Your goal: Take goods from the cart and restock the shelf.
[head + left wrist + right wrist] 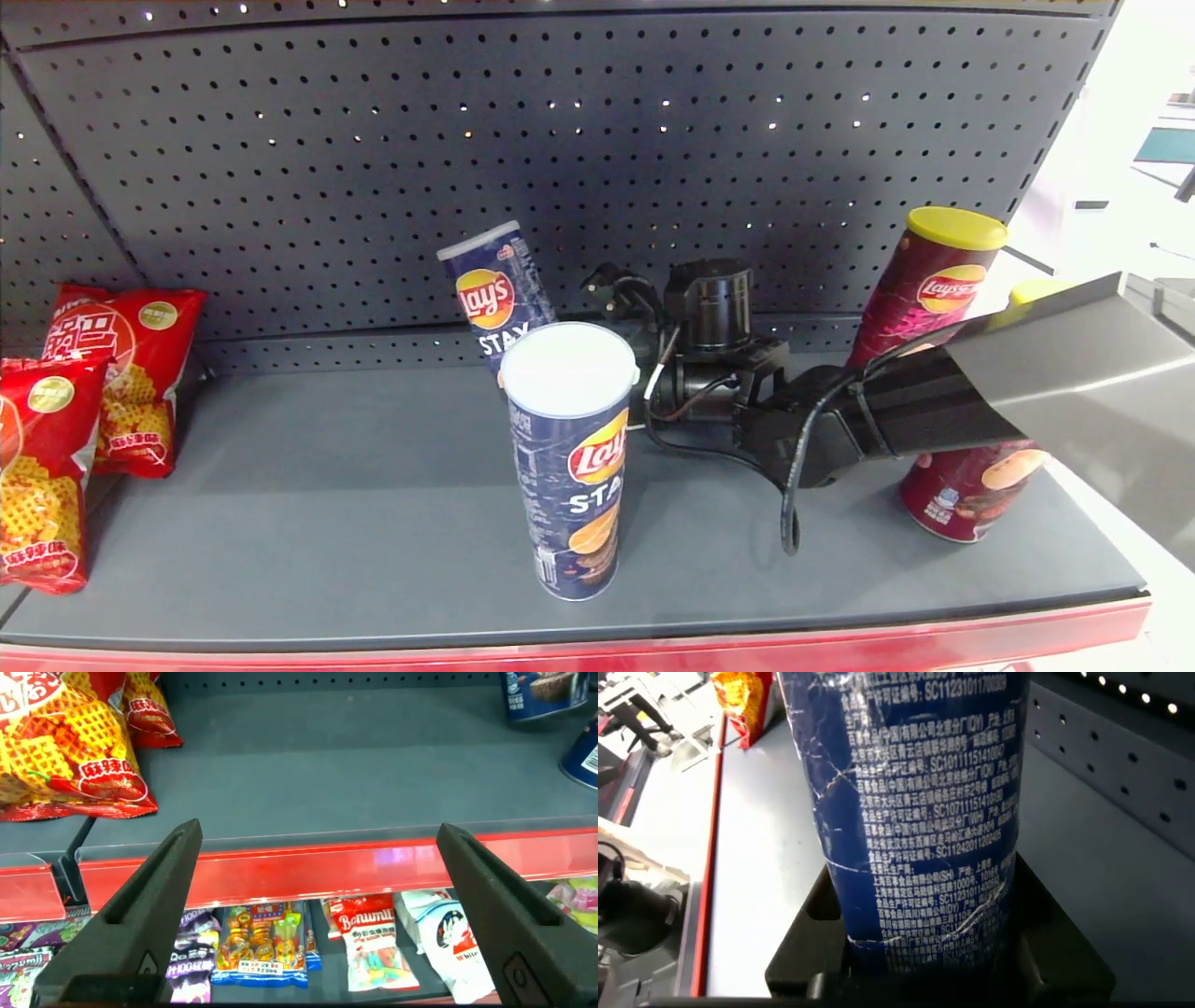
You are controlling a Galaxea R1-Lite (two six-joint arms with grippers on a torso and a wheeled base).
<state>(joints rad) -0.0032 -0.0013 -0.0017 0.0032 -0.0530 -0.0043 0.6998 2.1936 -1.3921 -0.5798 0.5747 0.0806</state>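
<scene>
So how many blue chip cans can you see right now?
2. The upright blue can stands near the shelf's front edge; the tilted blue can is behind it, held in the right gripper. Others may be hidden.

Grey shelf (pixel 327 485) holds chip cans (pixel 569 457) and red snack bags (pixel 131 392).

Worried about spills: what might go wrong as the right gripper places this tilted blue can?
The tilted blue can in the right gripper may topple if released leaning. It sits close behind the upright blue can, which could be knocked over. The right arm crosses the red can; pulling back might bump it.
</scene>
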